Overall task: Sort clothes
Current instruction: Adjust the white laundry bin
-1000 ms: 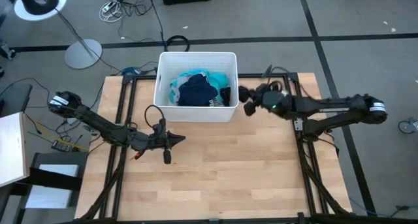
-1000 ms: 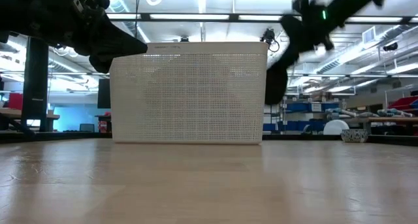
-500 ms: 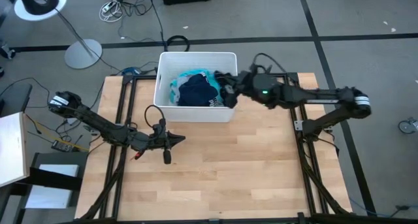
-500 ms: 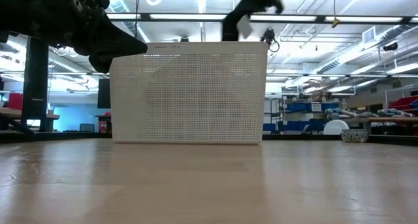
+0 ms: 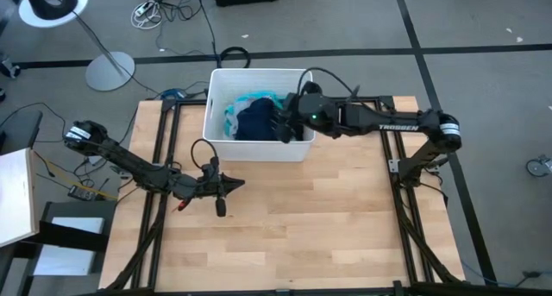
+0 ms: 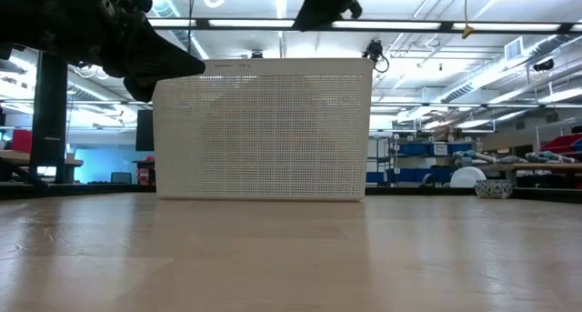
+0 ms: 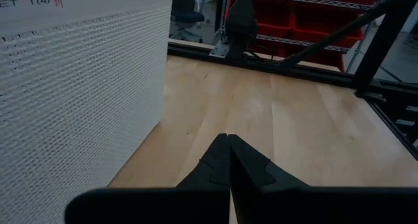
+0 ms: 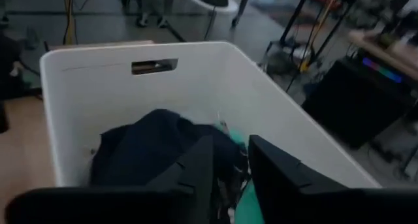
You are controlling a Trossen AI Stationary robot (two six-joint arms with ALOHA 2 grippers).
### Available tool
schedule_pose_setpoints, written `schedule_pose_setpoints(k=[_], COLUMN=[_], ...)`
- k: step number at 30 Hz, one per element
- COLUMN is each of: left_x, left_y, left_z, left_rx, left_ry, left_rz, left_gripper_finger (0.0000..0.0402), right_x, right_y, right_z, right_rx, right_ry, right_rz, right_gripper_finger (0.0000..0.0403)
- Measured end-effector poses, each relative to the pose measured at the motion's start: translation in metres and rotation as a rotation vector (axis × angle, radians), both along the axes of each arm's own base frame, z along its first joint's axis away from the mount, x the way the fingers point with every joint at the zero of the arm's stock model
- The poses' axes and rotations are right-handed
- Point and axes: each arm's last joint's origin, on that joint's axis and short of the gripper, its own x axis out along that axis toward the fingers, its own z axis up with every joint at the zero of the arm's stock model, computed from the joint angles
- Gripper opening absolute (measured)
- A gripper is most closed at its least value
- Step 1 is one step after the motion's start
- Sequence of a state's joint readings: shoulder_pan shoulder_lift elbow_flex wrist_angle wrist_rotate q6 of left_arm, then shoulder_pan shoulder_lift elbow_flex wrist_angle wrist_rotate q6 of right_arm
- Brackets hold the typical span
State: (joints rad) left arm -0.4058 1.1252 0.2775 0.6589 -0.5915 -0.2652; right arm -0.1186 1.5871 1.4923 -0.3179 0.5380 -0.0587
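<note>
High view: right claw [image 5: 282, 123] reaches into the white rectangular plastic bin [image 5: 217, 86], fingers slightly parted above the dark navy garment [image 5: 259, 122] and teal shirt [image 5: 235, 111].
"TROSSEN" marks the right arm; the bin's wall reads "1(4)"; left claw [image 7: 227, 140], pressed together, waits over the wooden worktop [image 5: 302, 218].

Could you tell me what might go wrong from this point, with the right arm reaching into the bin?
The right gripper, open over the dark navy garment, may catch the teal shirt tangled beneath and lift both. Its arm crosses the rim of the white bin, so pulling out could drag or tip it. The left gripper waits shut in front of the bin, close to any drop spot.
</note>
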Motion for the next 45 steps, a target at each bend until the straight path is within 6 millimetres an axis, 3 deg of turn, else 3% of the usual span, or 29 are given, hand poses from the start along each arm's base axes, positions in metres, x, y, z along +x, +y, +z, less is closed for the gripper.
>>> schedule_pose_setpoints(k=[5,10,15,19,25,29,37,41,45], left_x=[0.000,0.000,0.000,0.000,0.003,0.007,0.012,-0.001,-0.029], left_y=[0.001,0.001,0.001,0.001,0.000,0.008,0.038,0.056,0.064], left_z=[0.000,-0.001,0.000,0.000,0.003,0.005,0.006,-0.012,-0.028], left_rx=[0.152,0.264,0.252,0.093,0.095,0.095,0.140,0.085,0.029], left_ry=[0.031,0.063,0.054,0.015,-0.005,-0.024,-0.071,-0.079,-0.181], left_rz=[0.010,-0.007,-0.005,0.014,-0.192,-0.254,-0.314,-0.297,-0.268], left_gripper_finger=[0.0001,0.0001,0.0001,0.0001,0.0001,0.0001,0.0001,0.0001,0.0001], right_x=[-0.019,-0.049,-0.090,-0.123,-0.138,-0.141,-0.143,-0.149,-0.155], right_y=[0.010,0.025,0.040,0.053,0.077,0.085,0.084,0.080,0.078], right_z=[0.017,0.025,0.030,0.025,-0.013,-0.054,-0.125,-0.150,-0.162], right_rx=[0.084,0.095,0.161,0.342,0.330,0.350,0.357,0.393,0.424], right_ry=[0.016,0.130,0.262,0.332,0.367,0.322,0.180,0.114,0.037], right_rz=[-0.004,0.032,0.029,-0.046,0.052,0.124,0.200,0.231,0.271], right_gripper_finger=[0.0128,0.0134,0.0133,0.0134,0.0134,0.0133,0.0134,0.0135,0.0133])
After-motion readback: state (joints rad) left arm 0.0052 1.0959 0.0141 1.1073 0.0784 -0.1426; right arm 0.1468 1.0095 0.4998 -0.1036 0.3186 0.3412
